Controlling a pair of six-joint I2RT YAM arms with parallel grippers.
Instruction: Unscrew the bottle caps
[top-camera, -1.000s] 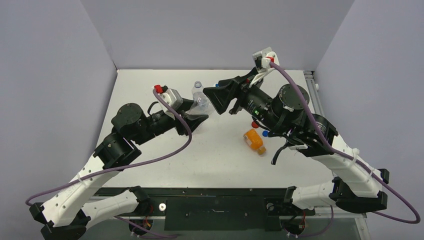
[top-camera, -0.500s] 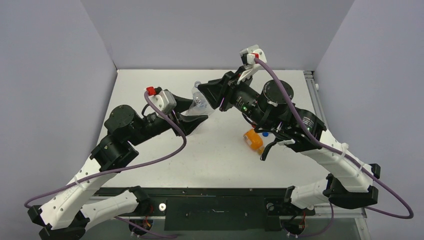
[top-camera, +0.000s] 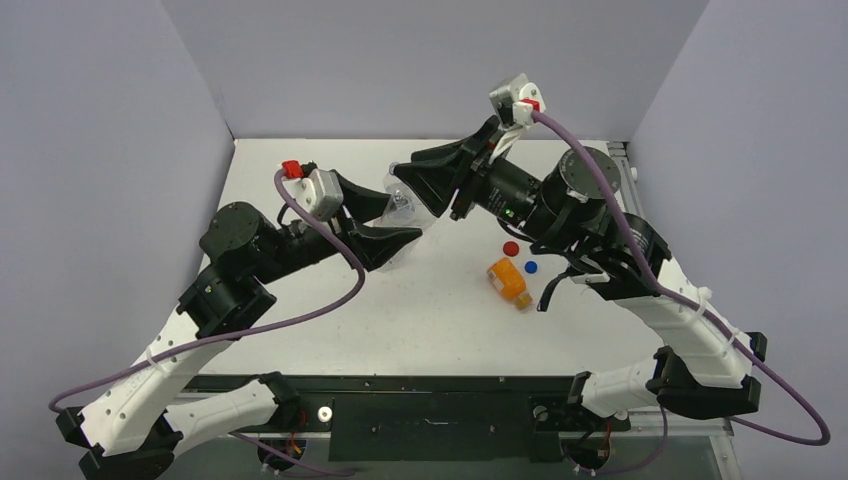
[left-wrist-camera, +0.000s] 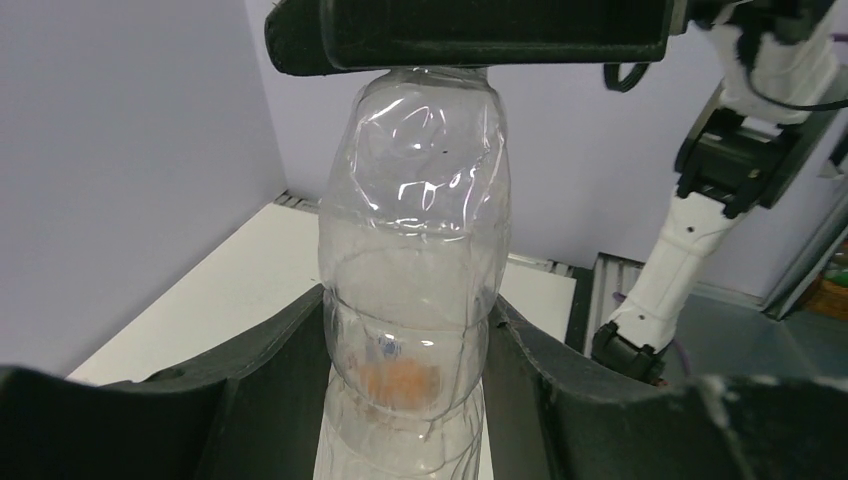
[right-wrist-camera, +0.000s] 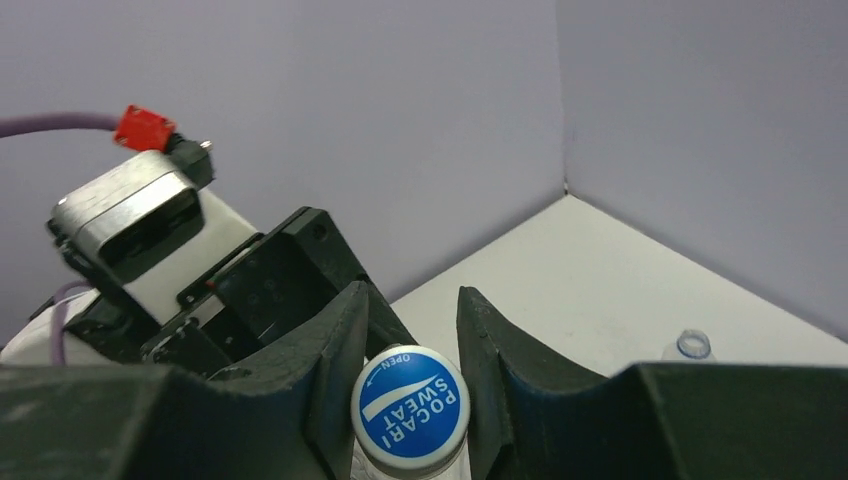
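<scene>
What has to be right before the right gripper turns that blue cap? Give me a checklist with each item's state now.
1. Left gripper clamped on the clear bottle: ok, it presses the body from both sides.
2. Right gripper shut on the blue cap: ok, the cap is flanked on both sides.
3. Cap seated on the bottle's neck: ok.
4. Bottle wall firm enough to resist a twist: cannot tell; the upper wall looks creased.
5. Orange bottle and red cap out of the way: ok, both lie apart on the table.
</scene>
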